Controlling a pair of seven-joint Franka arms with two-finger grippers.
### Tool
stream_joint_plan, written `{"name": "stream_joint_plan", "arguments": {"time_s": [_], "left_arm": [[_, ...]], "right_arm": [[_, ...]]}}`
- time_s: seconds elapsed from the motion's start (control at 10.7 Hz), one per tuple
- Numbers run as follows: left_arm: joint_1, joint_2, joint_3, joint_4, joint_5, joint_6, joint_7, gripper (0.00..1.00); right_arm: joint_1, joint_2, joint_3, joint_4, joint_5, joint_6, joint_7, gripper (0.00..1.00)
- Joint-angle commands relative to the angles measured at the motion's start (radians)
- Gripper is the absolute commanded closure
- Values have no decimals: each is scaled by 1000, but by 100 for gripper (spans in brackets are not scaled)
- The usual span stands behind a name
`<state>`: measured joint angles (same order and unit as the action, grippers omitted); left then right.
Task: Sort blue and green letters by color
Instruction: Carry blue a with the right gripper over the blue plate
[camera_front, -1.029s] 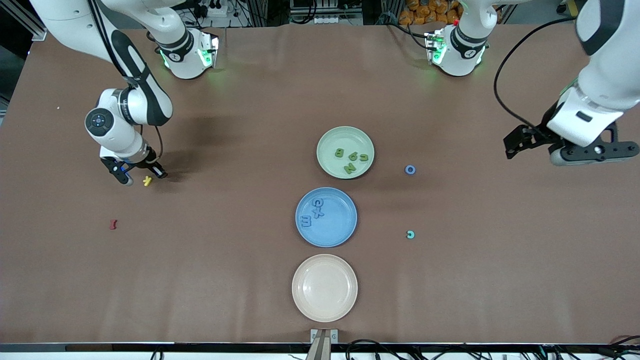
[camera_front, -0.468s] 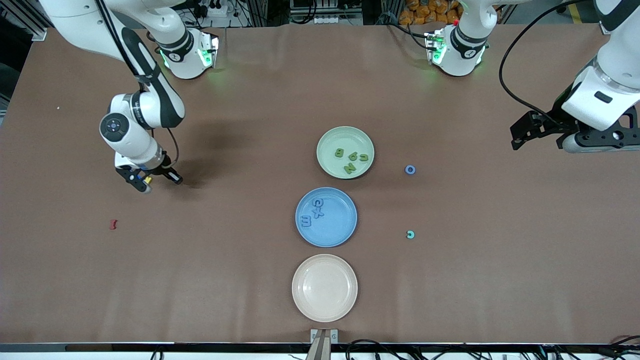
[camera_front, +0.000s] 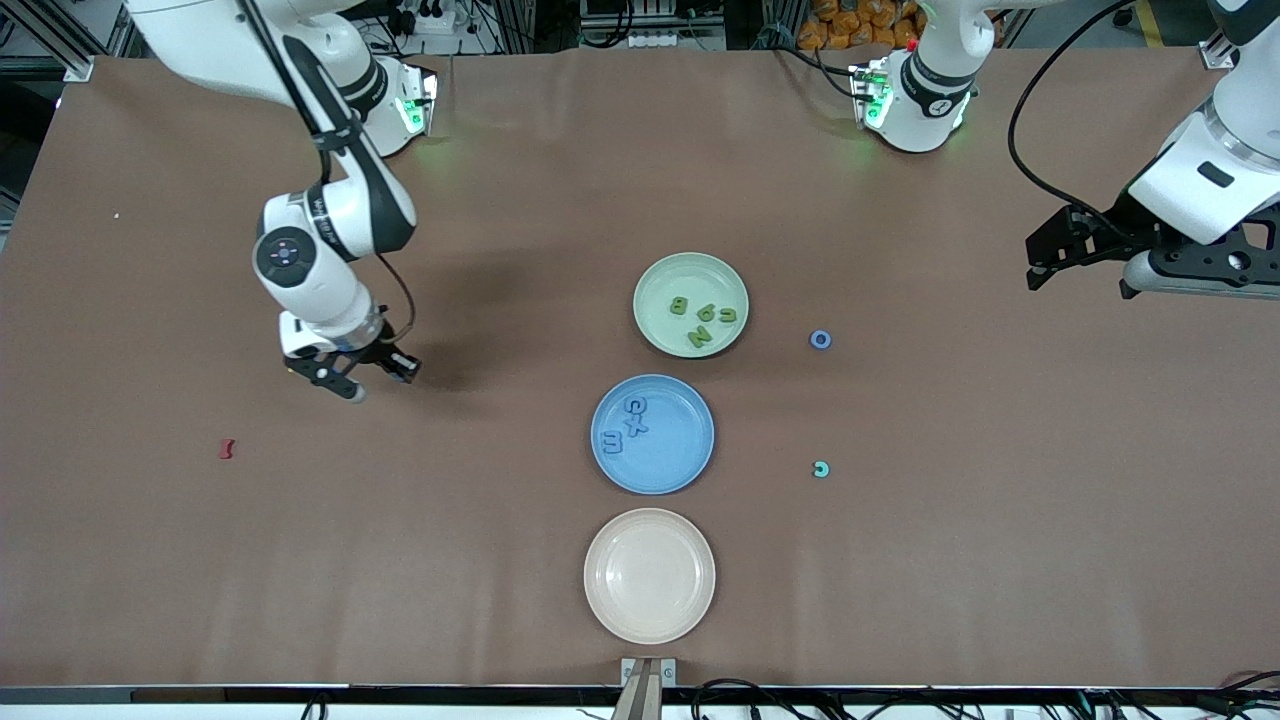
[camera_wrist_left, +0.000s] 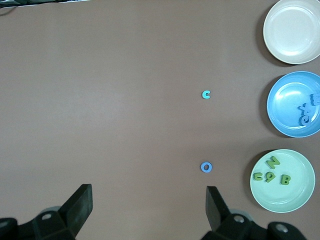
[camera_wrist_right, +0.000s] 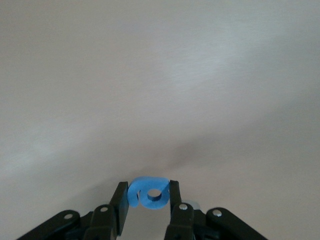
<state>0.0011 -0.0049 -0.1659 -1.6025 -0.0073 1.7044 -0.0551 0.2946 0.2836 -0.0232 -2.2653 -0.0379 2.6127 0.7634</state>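
My right gripper (camera_front: 378, 383) is shut on a small blue letter (camera_wrist_right: 141, 196) and holds it above bare table toward the right arm's end. Its fingers pinch the letter from both sides. My left gripper (camera_front: 1040, 262) hangs open and empty above the left arm's end of the table, jaws wide apart in the left wrist view (camera_wrist_left: 148, 210). A blue O (camera_front: 820, 339) and a teal C (camera_front: 820, 469) lie loose on the table. The green plate (camera_front: 660, 275) holds several green letters (camera_front: 678, 306). The blue plate (camera_front: 680, 455) holds three blue letters (camera_front: 636, 405).
An empty beige plate (camera_front: 650, 620) sits nearest the front camera, in line with the other two plates. A dark red letter (camera_front: 227, 449) lies toward the right arm's end. The yellow letter is mostly hidden by my right gripper.
My right gripper has moved toward the plates with the blue letter in it, away from where the yellow letter lay. My left gripper has drifted toward the bases' edge.
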Motion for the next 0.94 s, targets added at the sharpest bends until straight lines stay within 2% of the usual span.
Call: {"name": "stream_joint_plan", "arguments": {"time_s": [0.0,0.47,0.84], "left_arm": [[4,-7,2,3,-20,-23,31,0],[4,-3,0,4,-20,-31,32,0],[3,2,2,6,-19,-29,32,0]], "right_arm": [[125,98,2,186,139,-48,7,96],[285,287,2,470,156,-36,2,96],[357,400,2,663,151,-10,-4,96]]}}
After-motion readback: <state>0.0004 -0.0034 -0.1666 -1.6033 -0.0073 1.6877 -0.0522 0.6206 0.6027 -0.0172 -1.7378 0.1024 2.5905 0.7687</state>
